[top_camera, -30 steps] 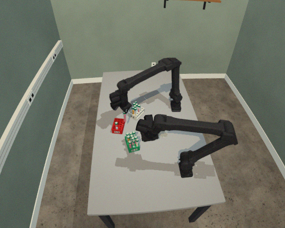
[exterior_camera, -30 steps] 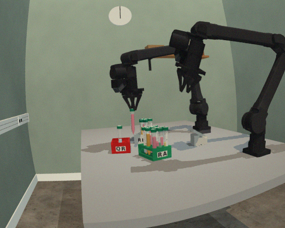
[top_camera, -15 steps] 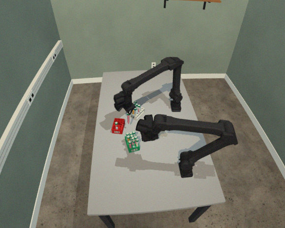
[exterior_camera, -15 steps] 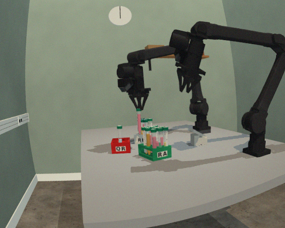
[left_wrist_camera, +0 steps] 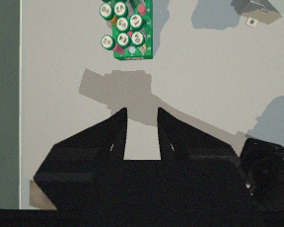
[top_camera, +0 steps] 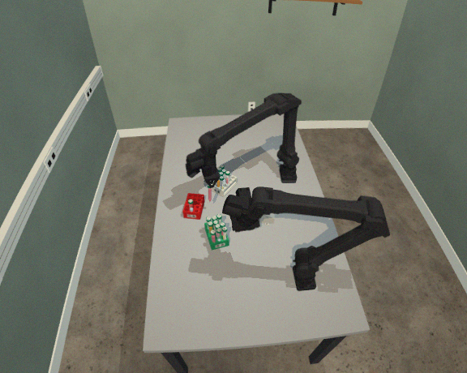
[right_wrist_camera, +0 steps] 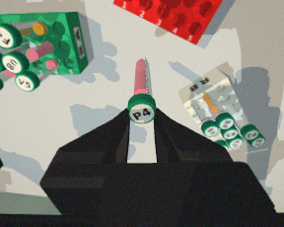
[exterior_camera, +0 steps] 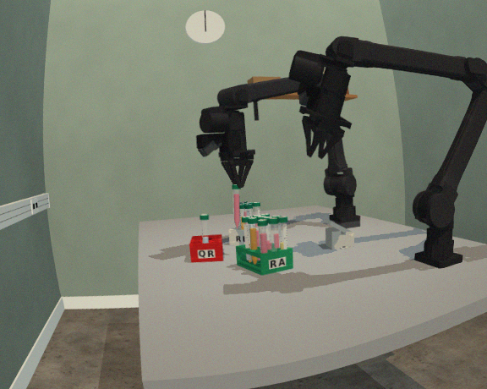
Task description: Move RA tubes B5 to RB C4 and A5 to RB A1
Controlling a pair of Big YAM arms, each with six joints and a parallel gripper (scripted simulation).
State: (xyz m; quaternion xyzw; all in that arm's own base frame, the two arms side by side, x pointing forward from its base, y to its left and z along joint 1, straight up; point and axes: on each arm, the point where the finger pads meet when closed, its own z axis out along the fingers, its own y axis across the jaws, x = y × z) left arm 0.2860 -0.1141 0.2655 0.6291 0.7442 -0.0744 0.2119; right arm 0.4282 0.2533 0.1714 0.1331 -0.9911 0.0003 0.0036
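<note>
My right gripper point(top_camera: 211, 186) point(exterior_camera: 238, 185) point(right_wrist_camera: 141, 113) is shut on the green-capped pink tube marked P4 point(top_camera: 210, 195) point(exterior_camera: 237, 208) point(right_wrist_camera: 140, 79). The tube hangs near upright in the air, close beside the white rack RB point(exterior_camera: 234, 243) point(right_wrist_camera: 185, 94). RB holds several capped tubes toward its far end; its exact wells are hard to read. My left gripper point(exterior_camera: 315, 156) point(left_wrist_camera: 142, 113) is partly open and empty, high above the table. The green rack RA point(top_camera: 208, 239) point(exterior_camera: 289, 255) point(left_wrist_camera: 149, 31) holds several green-capped tubes; some bare wells show at one end in the right wrist view.
A red rack QR point(top_camera: 185, 215) point(exterior_camera: 192, 256) stands between RA and RB on the side away from the arm bases, with one capped tube point(top_camera: 190, 202) point(exterior_camera: 204, 217) standing in it. A small pale box point(exterior_camera: 333, 240) point(left_wrist_camera: 259, 14) sits nearer the arm bases. The lamp cannot be made out.
</note>
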